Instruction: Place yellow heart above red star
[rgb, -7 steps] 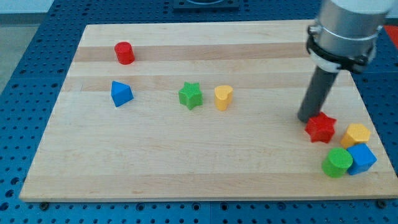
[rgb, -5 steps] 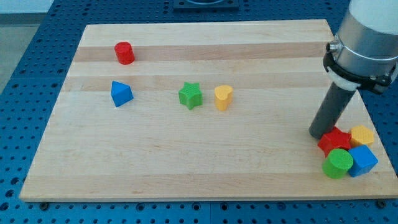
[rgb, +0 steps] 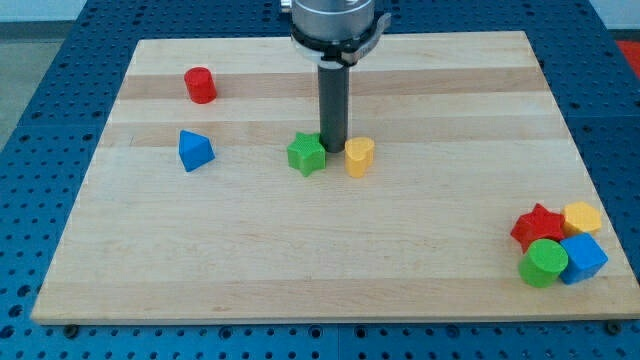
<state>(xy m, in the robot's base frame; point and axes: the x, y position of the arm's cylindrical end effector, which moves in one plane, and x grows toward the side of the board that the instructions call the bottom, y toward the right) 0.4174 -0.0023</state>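
Observation:
The yellow heart (rgb: 359, 156) lies near the middle of the wooden board. The red star (rgb: 537, 226) sits at the view's lower right, packed against a yellow block (rgb: 582, 217), a green cylinder (rgb: 542, 262) and a blue cube (rgb: 583, 257). My tip (rgb: 333, 148) rests on the board just behind the gap between the green star (rgb: 307, 154) and the yellow heart, close to the heart's upper left edge.
A red cylinder (rgb: 200, 85) stands at the view's upper left. A blue triangular block (rgb: 194, 150) lies below it at the left. The board's right edge (rgb: 570, 130) runs close by the lower-right cluster.
My tip pushed the red star right and down into the lower-right cluster, then left it and moved far left to the spot behind the green star and yellow heart.

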